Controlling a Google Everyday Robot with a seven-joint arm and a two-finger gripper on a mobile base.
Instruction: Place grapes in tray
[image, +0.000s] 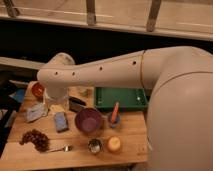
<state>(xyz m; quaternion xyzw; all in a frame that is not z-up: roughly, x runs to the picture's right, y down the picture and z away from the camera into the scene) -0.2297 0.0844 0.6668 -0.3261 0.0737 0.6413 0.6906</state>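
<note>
End effector (54, 106) hangs near the lumpy, dark reddish-brown grapes (36, 139), not touching.

purple bowl (89, 120) | blue sponge (61, 121) | fork (62, 148) | orange-brown bowl (37, 90) | metal cup (94, 145)
</note>
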